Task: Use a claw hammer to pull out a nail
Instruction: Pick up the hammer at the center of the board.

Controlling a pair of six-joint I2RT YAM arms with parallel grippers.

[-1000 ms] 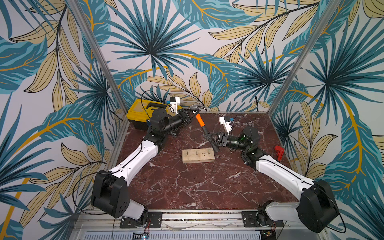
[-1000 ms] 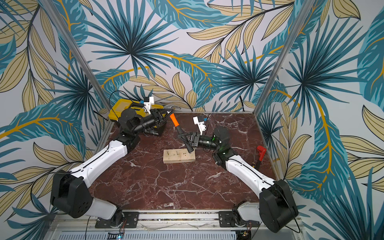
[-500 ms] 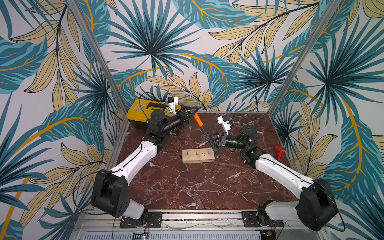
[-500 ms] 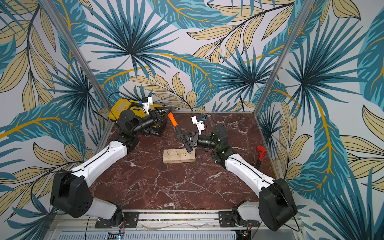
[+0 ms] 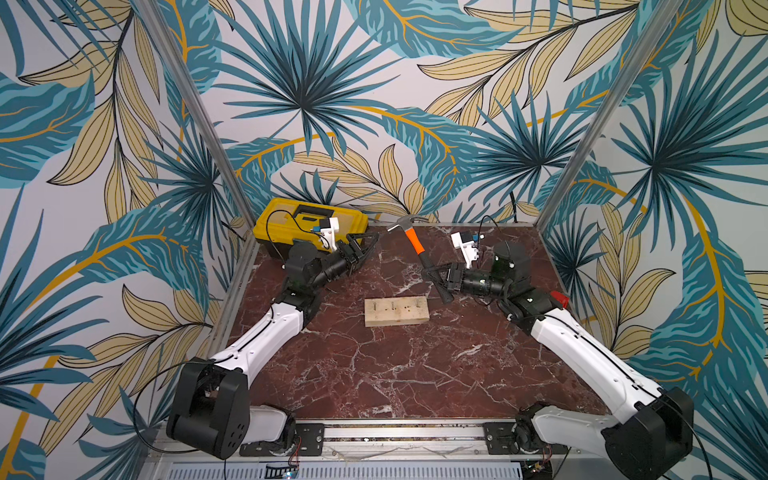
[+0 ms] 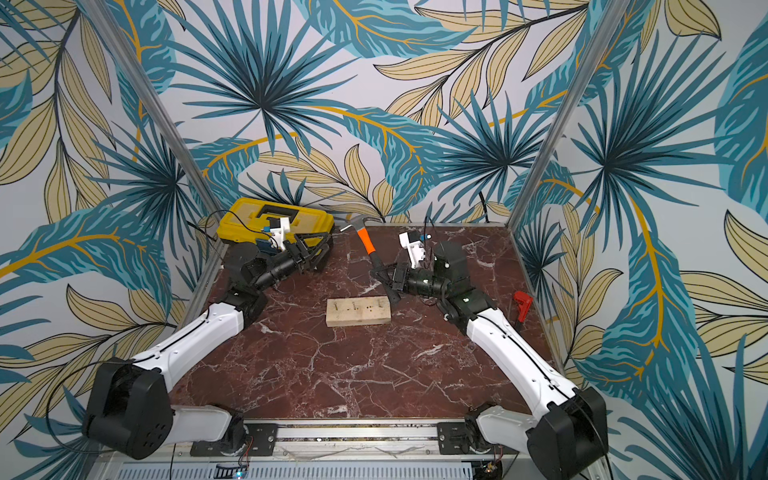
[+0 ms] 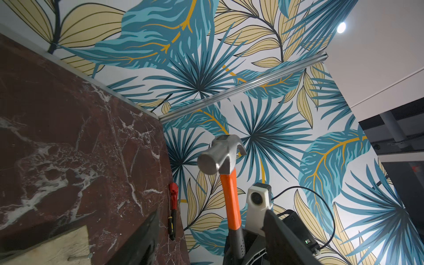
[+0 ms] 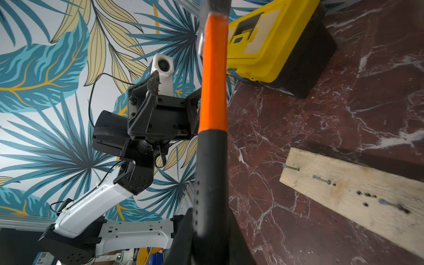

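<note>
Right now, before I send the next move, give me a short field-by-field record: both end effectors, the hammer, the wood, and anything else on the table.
hammer: tilted, metal head toward the back wall
right end effector: shut on the hammer's black lower handle
left end effector: open, empty, near the hammer's head, not touching it
wood block: flat on the table, between the arms
nails: three stick out of the block, empty holes beside them
toolbox: yellow, closed, back left corner
red-headed tool: by the table's right edge
</note>
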